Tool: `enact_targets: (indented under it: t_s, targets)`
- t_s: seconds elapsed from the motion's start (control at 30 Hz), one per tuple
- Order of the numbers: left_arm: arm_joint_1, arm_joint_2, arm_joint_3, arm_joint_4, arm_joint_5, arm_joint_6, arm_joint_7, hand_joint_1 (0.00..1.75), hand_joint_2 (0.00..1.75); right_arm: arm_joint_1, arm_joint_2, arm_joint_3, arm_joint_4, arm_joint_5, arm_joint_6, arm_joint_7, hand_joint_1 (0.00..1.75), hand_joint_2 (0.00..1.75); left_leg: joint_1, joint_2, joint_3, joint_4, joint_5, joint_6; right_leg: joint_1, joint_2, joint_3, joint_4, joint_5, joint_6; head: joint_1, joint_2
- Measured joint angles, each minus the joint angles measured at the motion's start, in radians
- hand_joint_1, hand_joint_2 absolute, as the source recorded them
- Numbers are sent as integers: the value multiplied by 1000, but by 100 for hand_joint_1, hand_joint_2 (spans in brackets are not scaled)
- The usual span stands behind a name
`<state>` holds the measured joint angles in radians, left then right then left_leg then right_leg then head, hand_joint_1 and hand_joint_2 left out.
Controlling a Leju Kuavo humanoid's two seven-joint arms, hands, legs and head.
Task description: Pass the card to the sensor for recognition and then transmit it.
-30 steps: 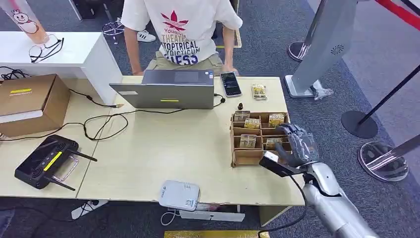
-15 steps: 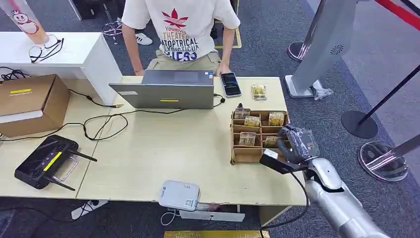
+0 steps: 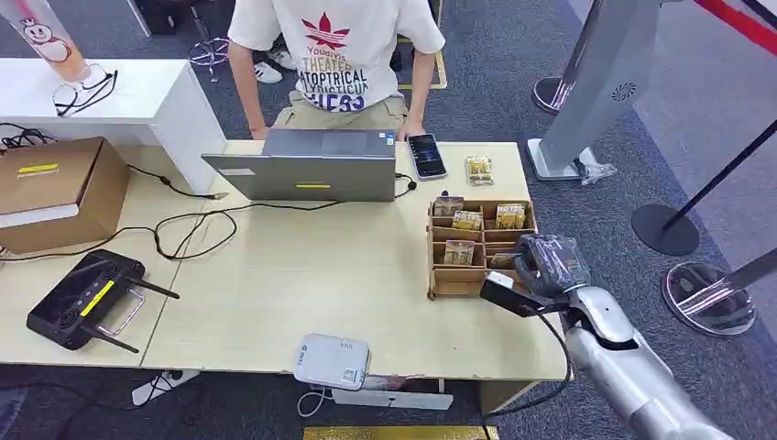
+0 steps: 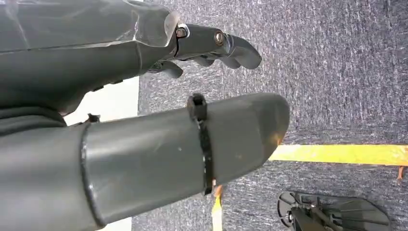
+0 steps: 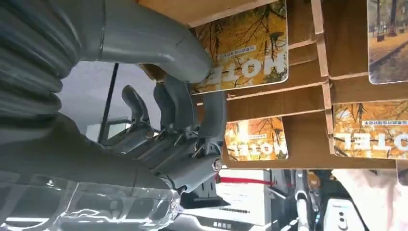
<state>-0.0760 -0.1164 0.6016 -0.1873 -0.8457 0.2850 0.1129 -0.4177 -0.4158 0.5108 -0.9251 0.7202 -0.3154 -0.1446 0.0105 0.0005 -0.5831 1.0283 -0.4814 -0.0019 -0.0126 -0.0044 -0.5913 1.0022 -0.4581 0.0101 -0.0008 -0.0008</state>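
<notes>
A wooden card box with several compartments stands at the table's right side, with yellow "HOTEL" cards upright in it. My right hand is at the box's near right compartment. In the right wrist view, its thumb lies on the face of a HOTEL card and its fingers reach up under that card's lower edge, pinching it in its slot. The white sensor lies at the table's front edge. My left hand hangs over the carpet, holding nothing.
A person sits behind a grey laptop, with a phone and a loose card packet beside it. On the left are a black controller, cables and a cardboard box. Stanchion bases stand on the right.
My right hand has barely moved at the box's near right compartment and closed slightly. The person has shifted slightly.
</notes>
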Motion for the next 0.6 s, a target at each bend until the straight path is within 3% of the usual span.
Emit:
enact_targets:
  t_s: [0.43,0.5,0.6]
  targets:
    - [-1,0,0,0,-1,-17,-5,0,0,-36,-23,6,0,-52,116,15,138,175,0,0,0,0,0,0,0,0,0,0,0,0,0,0]
    - [-1,0,0,0,-1,-17,-7,0,0,-45,-27,6,-1,-71,148,10,152,175,0,0,0,0,1,1,0,0,1,0,0,0,0,0]
    - [-1,0,0,0,-1,-17,-8,0,0,-63,-38,6,-3,-96,207,6,154,175,0,0,0,0,0,1,0,0,1,0,0,0,0,0]
